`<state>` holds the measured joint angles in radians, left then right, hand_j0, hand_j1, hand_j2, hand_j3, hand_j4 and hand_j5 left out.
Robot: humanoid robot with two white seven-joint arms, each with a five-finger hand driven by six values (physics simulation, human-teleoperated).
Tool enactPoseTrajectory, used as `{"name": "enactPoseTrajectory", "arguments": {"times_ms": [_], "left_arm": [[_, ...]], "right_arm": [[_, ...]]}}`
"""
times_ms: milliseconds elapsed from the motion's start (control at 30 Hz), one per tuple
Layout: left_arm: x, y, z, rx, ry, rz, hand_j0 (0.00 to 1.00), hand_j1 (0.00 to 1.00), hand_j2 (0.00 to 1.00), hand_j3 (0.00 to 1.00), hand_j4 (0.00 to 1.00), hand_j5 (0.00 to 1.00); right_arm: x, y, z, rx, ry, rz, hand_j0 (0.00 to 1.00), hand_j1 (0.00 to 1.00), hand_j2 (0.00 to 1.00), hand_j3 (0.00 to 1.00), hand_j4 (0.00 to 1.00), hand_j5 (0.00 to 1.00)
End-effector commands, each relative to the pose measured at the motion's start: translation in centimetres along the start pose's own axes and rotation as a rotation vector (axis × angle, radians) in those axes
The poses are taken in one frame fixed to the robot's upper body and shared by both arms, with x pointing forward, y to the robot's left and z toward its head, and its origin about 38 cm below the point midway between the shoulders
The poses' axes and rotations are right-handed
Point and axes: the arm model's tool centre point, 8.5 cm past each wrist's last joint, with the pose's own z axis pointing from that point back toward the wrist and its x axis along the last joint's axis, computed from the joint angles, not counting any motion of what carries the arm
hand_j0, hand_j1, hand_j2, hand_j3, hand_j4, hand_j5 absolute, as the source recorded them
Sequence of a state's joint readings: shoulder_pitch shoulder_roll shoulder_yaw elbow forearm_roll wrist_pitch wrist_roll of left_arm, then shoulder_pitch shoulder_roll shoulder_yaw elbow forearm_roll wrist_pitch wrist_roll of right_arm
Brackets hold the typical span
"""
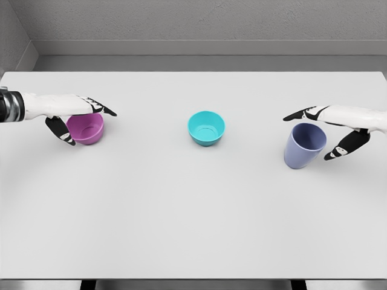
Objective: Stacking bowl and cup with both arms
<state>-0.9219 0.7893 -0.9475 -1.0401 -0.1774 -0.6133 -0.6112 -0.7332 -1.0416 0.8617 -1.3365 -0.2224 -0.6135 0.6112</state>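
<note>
Two robot hands reach in from opposite sides of the desk, each at its own vessel.

The left robot hand (75,115) stretches out level from the left edge, fingers extended over the rim of the purple bowl (86,128) and thumb dropped down its near left side, so the hand brackets the bowl; whether it grips firmly I cannot tell. The right robot hand (334,130) comes in from the right edge likewise, fingers pointing left above the blue cup (304,145), thumb lowered beside the cup's right wall, spread around it. The cup stands upright. Between them, well apart from both, a teal bowl (206,127) sits upright at the middle of the white desk (193,217).
</note>
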Motion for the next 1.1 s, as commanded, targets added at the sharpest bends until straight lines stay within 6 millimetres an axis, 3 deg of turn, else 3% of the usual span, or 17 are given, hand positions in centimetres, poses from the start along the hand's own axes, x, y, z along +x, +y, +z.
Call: {"name": "enactPoseTrajectory", "arguments": {"times_ms": [0,1067], "left_arm": [[-0.2,-0.1,0.0,0.001,0.006,0.007,1.0,1.0,1.0,1.0,1.0,1.0],[-0.4,-0.6,-1.0,-0.014,0.015,0.017,1.0,1.0,1.0,1.0,1.0,1.0]], "right_arm": [[-0.1,0.0,-0.3,-0.006,-0.005,-0.009,1.0,1.0,1.0,1.0,1.0,1.0],[-1.5,1.0,-1.4,0.009,0.024,-0.03,1.0,1.0,1.0,1.0,1.0,1.0]]}}
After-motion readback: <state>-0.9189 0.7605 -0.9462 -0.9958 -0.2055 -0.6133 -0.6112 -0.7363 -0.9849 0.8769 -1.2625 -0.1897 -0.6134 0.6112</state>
